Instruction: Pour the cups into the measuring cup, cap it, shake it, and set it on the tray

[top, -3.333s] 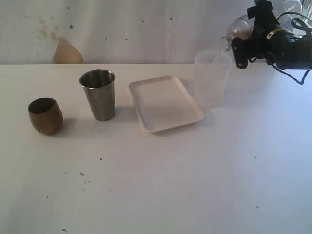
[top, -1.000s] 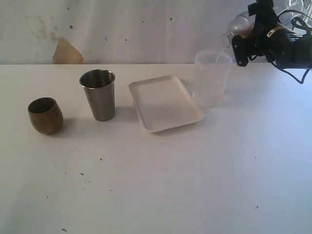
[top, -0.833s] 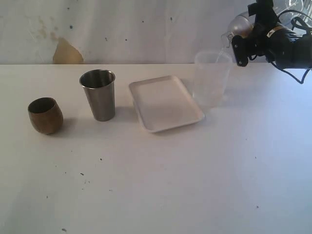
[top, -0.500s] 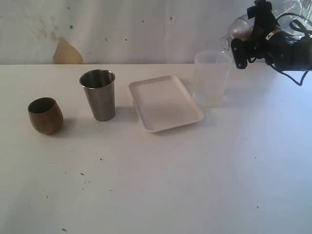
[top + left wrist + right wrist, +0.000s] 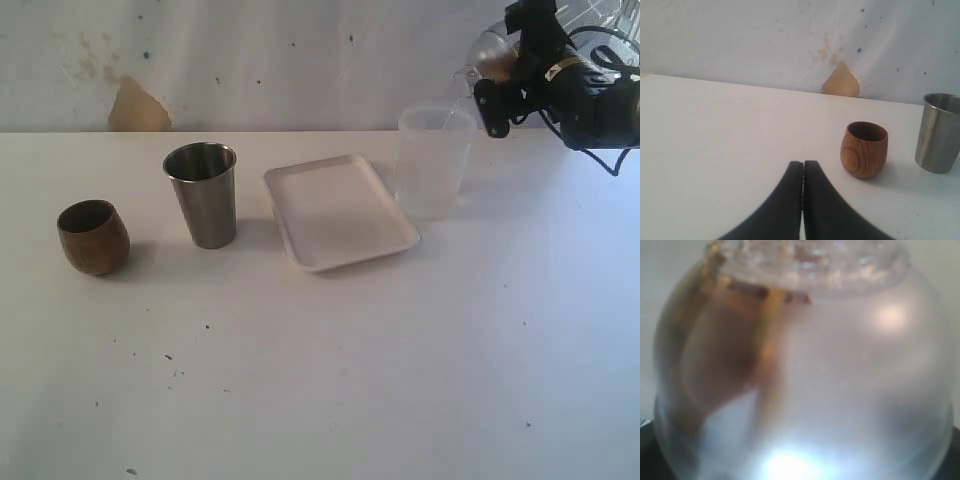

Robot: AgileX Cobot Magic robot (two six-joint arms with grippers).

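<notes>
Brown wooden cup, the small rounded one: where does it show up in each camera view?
Exterior view: small rounded brown wooden cup at the left end of the table.
Left wrist view: the cup just ahead of the shut left pincer.
Right wrist view: not in it.
Shared landmark: tapered shiny steel tumbler beside it.

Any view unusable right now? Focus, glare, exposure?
Right wrist view: the held clear vessel fills the frame, blurred, with a bright glare patch. Exterior view: the white table is washed out, so the clear measuring cup barely stands out. Left wrist view: the wooden cup is sharp and evenly lit.
</notes>
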